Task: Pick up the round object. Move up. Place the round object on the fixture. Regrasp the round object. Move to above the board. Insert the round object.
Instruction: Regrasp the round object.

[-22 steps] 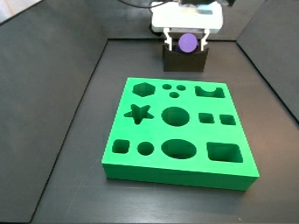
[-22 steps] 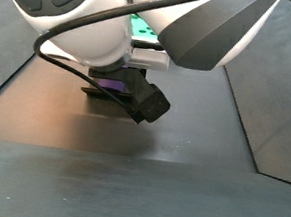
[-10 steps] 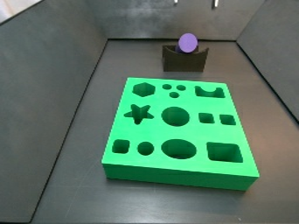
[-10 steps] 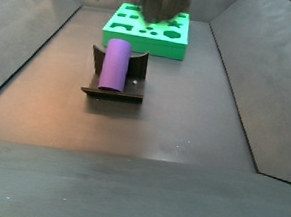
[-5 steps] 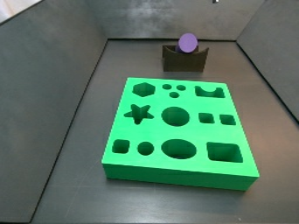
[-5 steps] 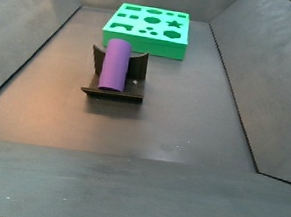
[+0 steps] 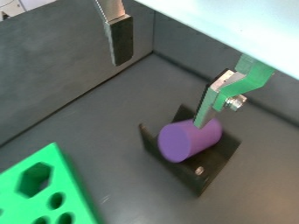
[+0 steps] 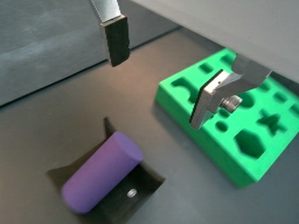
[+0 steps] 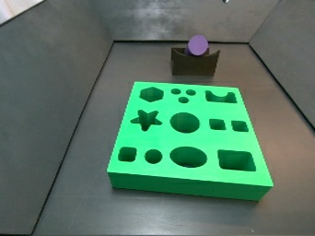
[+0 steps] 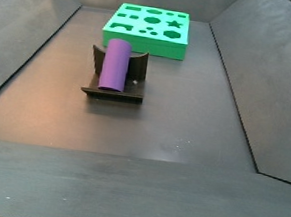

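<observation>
Since the earlier frames my hand [image 7: 173,59] has risen clear, fingers spread wide and empty; the round object [image 10: 116,63] lies in the fixture [image 10: 112,92]. An off-centre regrasp risks rolling it out.

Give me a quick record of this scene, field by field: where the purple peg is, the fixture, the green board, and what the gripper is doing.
round object: purple peg lying on its side in the fixture's notch
fixture: dark block on the floor, apart from the board
board: green slab with shaped holes, all empty
gripper: open, above the floor with nothing between its fingers; seen in both wrist views, barely in the side views
task stage: peg placed on the fixture, not regrasped yet
</observation>
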